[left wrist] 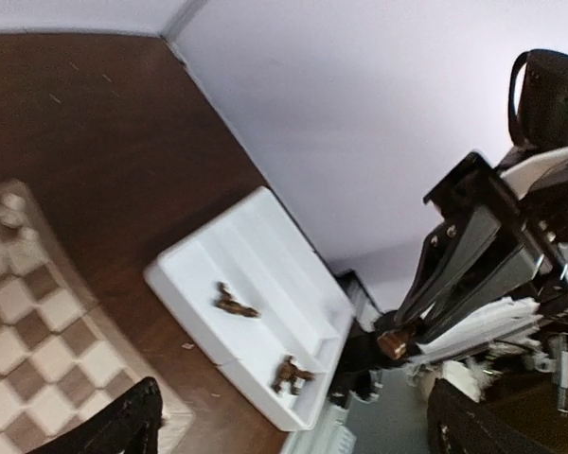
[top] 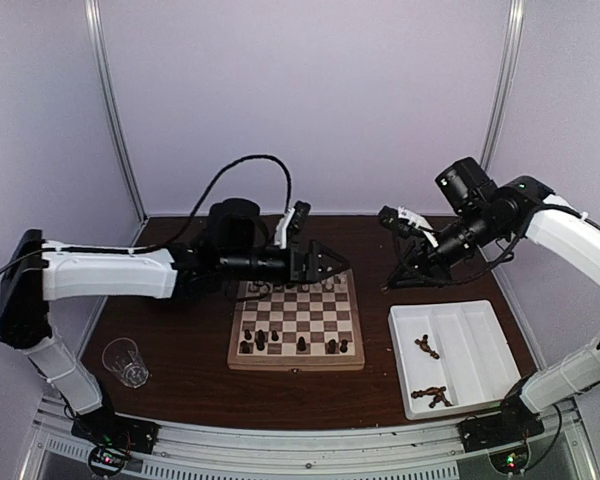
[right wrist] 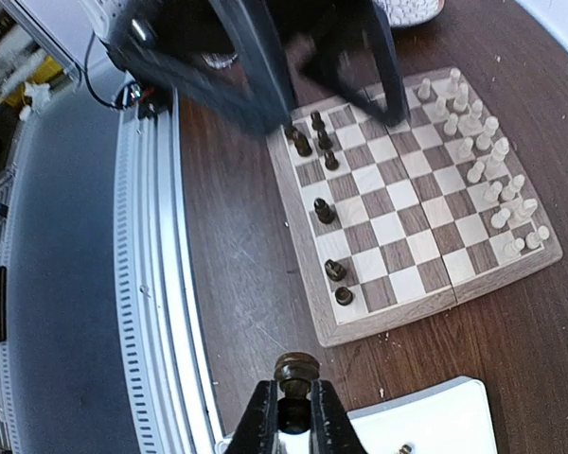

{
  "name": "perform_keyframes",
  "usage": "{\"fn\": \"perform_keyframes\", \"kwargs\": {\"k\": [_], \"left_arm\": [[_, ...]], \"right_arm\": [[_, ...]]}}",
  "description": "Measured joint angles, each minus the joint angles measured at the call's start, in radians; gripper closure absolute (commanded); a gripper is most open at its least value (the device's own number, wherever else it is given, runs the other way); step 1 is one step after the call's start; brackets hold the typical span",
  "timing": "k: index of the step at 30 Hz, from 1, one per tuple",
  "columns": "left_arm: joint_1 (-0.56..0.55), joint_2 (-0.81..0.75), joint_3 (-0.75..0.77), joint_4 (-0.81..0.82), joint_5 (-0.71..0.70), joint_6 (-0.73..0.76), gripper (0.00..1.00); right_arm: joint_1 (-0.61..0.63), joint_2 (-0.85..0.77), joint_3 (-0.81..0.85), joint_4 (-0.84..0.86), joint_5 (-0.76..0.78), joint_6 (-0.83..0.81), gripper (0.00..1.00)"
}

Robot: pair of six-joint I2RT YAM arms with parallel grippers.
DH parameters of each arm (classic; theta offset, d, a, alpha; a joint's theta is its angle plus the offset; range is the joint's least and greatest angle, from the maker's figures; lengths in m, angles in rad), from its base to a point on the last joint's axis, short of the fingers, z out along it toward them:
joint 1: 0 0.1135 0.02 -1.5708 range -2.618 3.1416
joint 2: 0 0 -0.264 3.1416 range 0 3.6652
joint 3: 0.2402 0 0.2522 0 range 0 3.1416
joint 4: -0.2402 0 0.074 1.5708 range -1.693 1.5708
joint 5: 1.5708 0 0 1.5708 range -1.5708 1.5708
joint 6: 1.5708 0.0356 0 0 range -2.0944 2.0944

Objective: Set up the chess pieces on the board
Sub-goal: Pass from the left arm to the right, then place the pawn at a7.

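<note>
The board point(top: 310, 322) lies in the middle of the table. Cream-white chess pieces point(right wrist: 483, 142) fill its far rows, and several dark ones point(right wrist: 325, 210) stand on the near rows. My left gripper point(top: 330, 265) hovers over the board's far edge, open and empty; its fingers point(left wrist: 123, 426) stand far apart. My right gripper point(right wrist: 295, 402) is shut on a dark brown chess piece point(right wrist: 296, 371), in the air between the board and the white tray point(top: 480, 340). The left wrist view also shows that held piece point(left wrist: 393, 342). More dark pieces point(left wrist: 235, 303) lie in the tray point(left wrist: 265, 246).
A clear plastic cup point(top: 127, 362) stands near the table's front left corner. The tray sits at the right front, with pieces in two spots point(top: 427, 347) point(top: 432, 397). Pale walls enclose the back and sides. A metal rail point(right wrist: 161, 284) runs along the near edge.
</note>
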State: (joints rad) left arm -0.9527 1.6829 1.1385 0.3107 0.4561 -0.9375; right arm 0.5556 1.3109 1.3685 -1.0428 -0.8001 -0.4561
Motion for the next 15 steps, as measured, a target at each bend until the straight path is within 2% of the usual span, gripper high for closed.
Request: {"fn": "perform_keyframes", "kwargs": {"k": [5,9,12,15], "left_arm": [[0.008,-0.291,0.036,-0.426,-0.349,0.259,0.02],[0.033,-0.449,0.041,-0.645,-0.58,0.366,0.02],[0.061,-0.514,-0.002,-0.732,-0.678,0.391,0.02],[0.066,-0.541,-0.054,-0.794,-0.713,0.393,0.02]], "right_arm": [[0.093,0.161,0.064,-0.04,0.173,-0.041,0.97],[0.15,0.305,0.142,-0.069,0.301,-0.068,0.98],[0.2,0.399,0.182,-0.076,0.377,-0.077,0.99],[0.239,0.475,0.22,-0.087,0.444,-0.086,0.99]]}}
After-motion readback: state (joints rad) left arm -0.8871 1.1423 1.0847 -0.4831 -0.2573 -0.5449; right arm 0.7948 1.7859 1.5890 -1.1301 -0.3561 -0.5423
